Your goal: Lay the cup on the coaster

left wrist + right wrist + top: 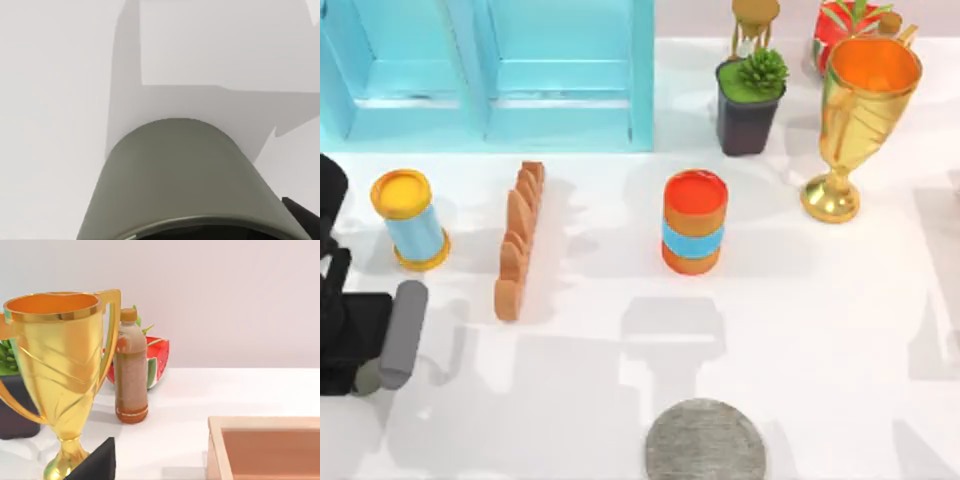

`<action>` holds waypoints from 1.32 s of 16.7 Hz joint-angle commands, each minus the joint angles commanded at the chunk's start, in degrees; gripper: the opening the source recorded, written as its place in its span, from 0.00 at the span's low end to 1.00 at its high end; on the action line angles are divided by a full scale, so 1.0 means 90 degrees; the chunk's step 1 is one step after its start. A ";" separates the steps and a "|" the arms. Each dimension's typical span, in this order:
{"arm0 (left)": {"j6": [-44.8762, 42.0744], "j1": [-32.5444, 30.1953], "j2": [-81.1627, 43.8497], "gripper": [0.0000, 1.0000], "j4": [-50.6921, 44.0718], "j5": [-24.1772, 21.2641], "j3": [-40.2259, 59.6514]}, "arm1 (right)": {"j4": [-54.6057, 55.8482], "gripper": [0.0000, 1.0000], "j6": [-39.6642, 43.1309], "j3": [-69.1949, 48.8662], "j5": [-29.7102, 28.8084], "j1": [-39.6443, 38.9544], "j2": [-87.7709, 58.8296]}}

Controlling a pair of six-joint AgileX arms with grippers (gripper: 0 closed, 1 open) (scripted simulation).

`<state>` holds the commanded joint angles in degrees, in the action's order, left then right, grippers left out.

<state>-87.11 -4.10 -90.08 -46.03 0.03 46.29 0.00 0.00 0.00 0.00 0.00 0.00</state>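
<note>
The dull grey cup (pixel 402 333) is at the table's left edge, in front of the light-blue cup, held upright. My left gripper (pixel 375 345) is shut on its rim end. In the left wrist view the cup's grey wall (pixel 175 175) looms close, with one dark fingertip (pixel 306 216) beside its rim. The coaster (pixel 705 441), a flat speckled grey disc, lies at the front edge near the middle, well to the right of the cup. A dark part of my right gripper (pixel 97 463) shows low in the right wrist view, near the trophy's foot.
A light-blue cup with yellow rims (pixel 412 220), a wavy wooden rack (pixel 518 240) and an orange cup with a blue band (pixel 695 222) stand across the middle. At the back are a blue cabinet (pixel 490 70), a potted plant (pixel 750 100) and a gold trophy (pixel 855 120). A bottle (pixel 131 375) and a wooden box (pixel 265 447) are near the right arm.
</note>
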 joint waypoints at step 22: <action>1.2265 -0.5343 -0.2337 0.00 -0.1704 -0.0867 0.3585 | 0.0000 1.00 0.0000 0.0000 0.0000 0.0000 0.0000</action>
<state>23.28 -52.19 -111.11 -61.37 -7.77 78.56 0.00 0.00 0.00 0.00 0.00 0.00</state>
